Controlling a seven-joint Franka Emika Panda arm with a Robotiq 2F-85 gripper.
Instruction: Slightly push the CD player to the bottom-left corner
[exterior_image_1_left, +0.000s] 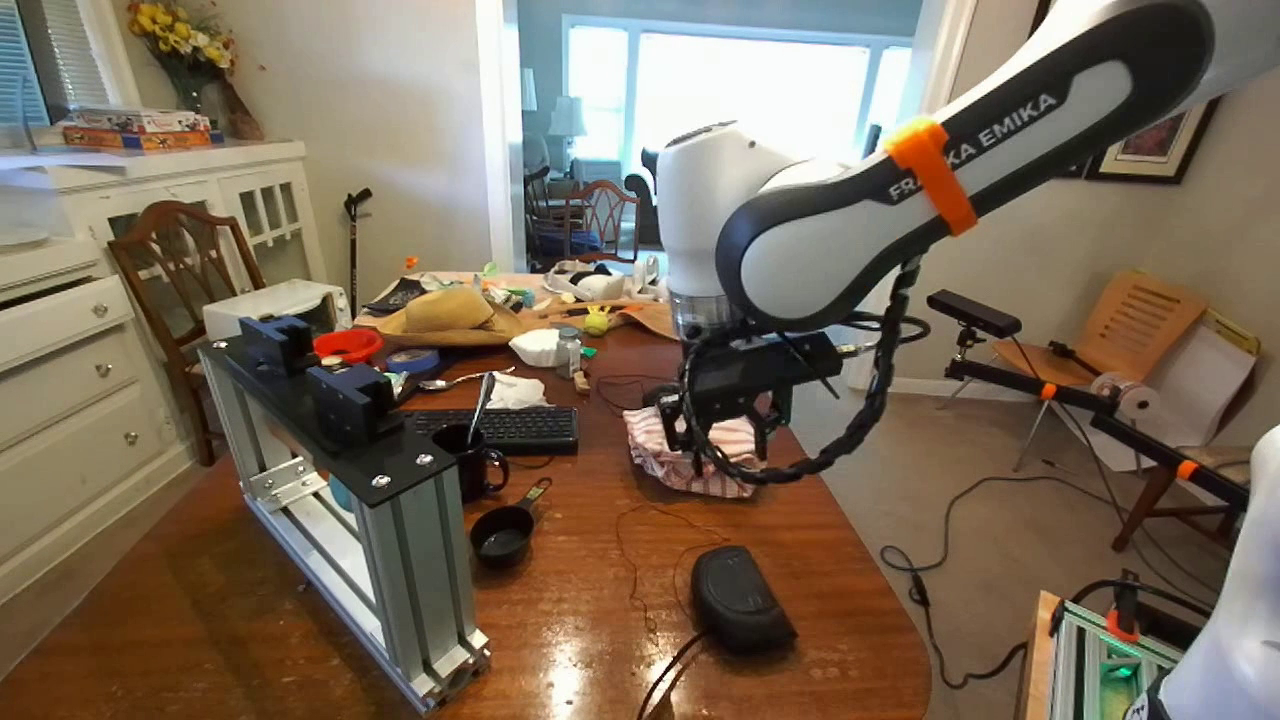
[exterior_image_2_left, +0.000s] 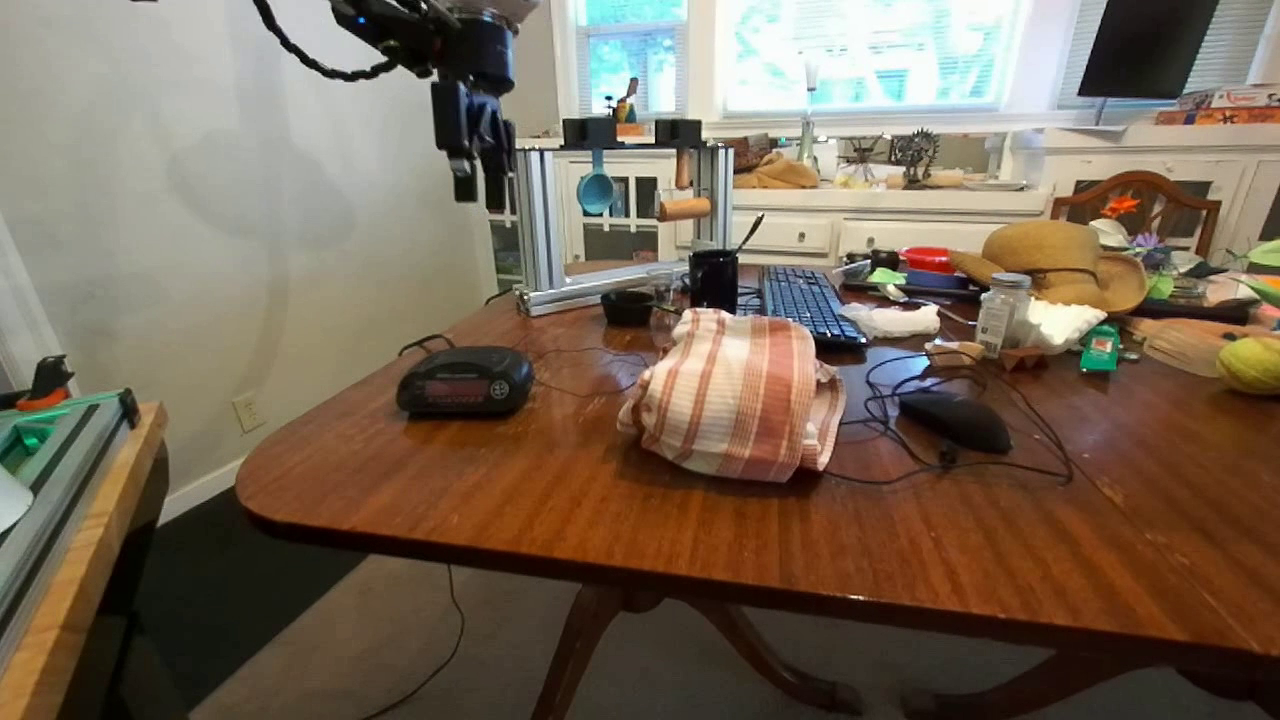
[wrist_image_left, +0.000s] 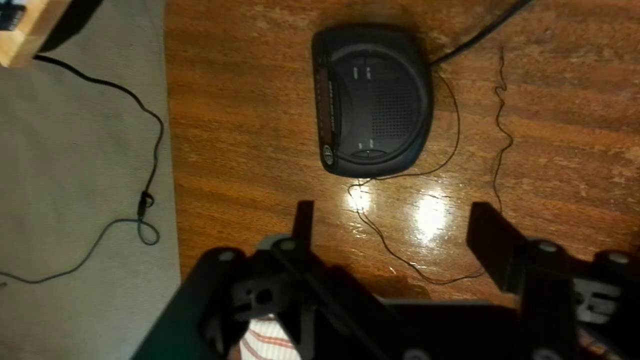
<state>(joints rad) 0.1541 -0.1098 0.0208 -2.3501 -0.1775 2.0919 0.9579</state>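
The CD player is a black, rounded device with a display on its front. It lies flat on the wooden table (exterior_image_1_left: 580, 600) near the table's end, in both exterior views (exterior_image_1_left: 738, 600) (exterior_image_2_left: 465, 380). In the wrist view the CD player (wrist_image_left: 375, 100) sits above the fingertips, with its cord running to the upper right. My gripper (wrist_image_left: 392, 207) is open, with bare table and a thin wire showing between its fingers. In both exterior views the gripper (exterior_image_1_left: 728, 450) (exterior_image_2_left: 480, 190) hangs high above the table, apart from the CD player and touching nothing.
A striped cloth bundle (exterior_image_2_left: 740, 400) lies near the CD player. A metal frame (exterior_image_1_left: 410, 560) stands on the table, with a black measuring cup (exterior_image_1_left: 503, 535), a black mug (exterior_image_1_left: 465, 465) and a keyboard (exterior_image_1_left: 530, 430) nearby. A mouse (exterior_image_2_left: 955, 420) lies beyond the cloth. Thin wires cross the table.
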